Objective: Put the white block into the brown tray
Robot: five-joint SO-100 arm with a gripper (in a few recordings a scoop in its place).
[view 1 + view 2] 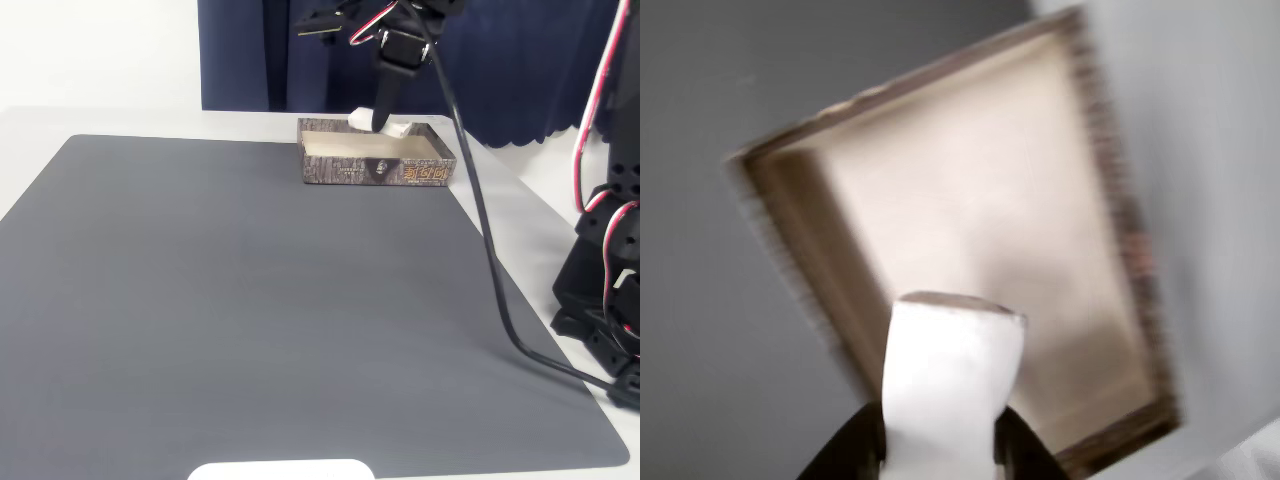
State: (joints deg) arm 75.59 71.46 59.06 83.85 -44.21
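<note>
Gripper (940, 445) is clamped on the block (950, 380), dark fingers (852, 450) pressing both long sides, no gap showing. Block lies roughly level in the grip, one end pointing out over the tray (1120, 230).

Wrist view: tray sits below, cream floor bare, brown patterned walls blurred. Block hangs over the tray's lower-left part in that picture, above the floor; can't tell how high, but it isn't resting on anything visible.

Fixed view: arm comes down from the top of the picture over the tray (375, 170), which sits at the far edge of the grey mat (250, 320). Gripper (381, 122) is just above the tray's back wall, near its middle. Block (362, 118) shows as a white bit sticking out to the left of the fingers, with more white to their right at the rim. Tray's front wall carries printed marks toward its right end.

Black cable (485, 240) runs from the arm down across the mat's right side to the black base (605, 290) at the right edge. Dark blue curtain (520, 70) behind. White rounded plate (281, 470) pokes in at the bottom edge, well away from the tray.
</note>
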